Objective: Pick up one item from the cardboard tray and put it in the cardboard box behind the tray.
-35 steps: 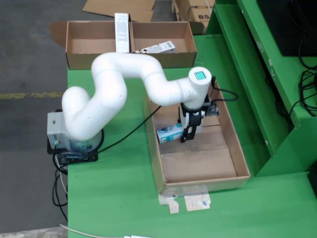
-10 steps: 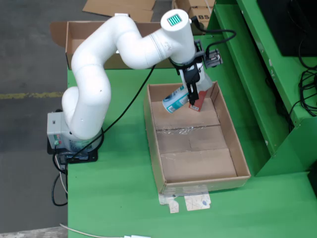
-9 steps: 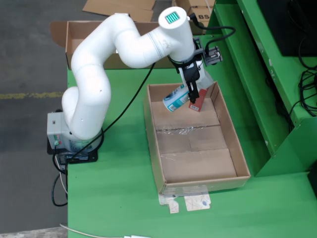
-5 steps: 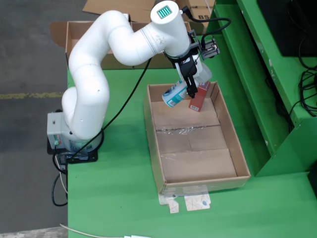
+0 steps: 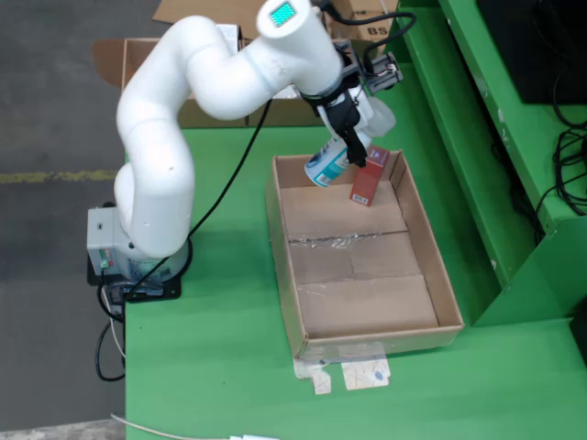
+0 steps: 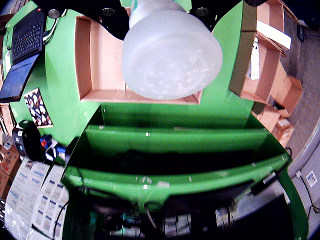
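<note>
White robot arm (image 5: 183,110) arches from its base at left toward upper centre of the fixed view, hand (image 5: 351,147) clamped, pointing downward.

Little can be read here. In the fixed view, a cardboard box (image 5: 362,20) behind the arm shows the dark letters "BS" at its edge, cut off by the arm's cable. The bottle (image 5: 327,163) has a blue and white label and the red carton (image 5: 369,180) has print on it, but both are too small and blurred to make out.
</note>
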Controlling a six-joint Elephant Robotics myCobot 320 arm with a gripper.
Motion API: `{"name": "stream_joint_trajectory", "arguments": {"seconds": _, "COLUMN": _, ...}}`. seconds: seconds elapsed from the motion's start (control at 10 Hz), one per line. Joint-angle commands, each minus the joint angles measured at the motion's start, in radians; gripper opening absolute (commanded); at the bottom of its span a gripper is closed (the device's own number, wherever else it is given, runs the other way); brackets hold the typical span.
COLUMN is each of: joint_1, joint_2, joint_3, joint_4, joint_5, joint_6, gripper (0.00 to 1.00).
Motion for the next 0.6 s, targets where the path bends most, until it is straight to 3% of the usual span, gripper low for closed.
{"name": "stream_joint_trajectory", "arguments": {"seconds": 0.0, "joint_1": 0.012, "joint_2": 0.193, "joint_3": -0.354, "joint_4": 0.28, "joint_5": 0.008, "joint_6": -0.014, "gripper": 0.0}}
{"name": "stream_joint_trajectory", "arguments": {"seconds": 0.1, "joint_1": 0.001, "joint_2": 0.197, "joint_3": -0.399, "joint_4": 0.363, "joint_5": 0.018, "joint_6": -0.032, "gripper": 0.0}}
{"name": "stream_joint_trajectory", "arguments": {"seconds": 0.5, "joint_1": 0.01, "joint_2": 0.261, "joint_3": -0.476, "joint_4": 0.404, "joint_5": 0.016, "joint_6": -0.034, "gripper": 0.0}}
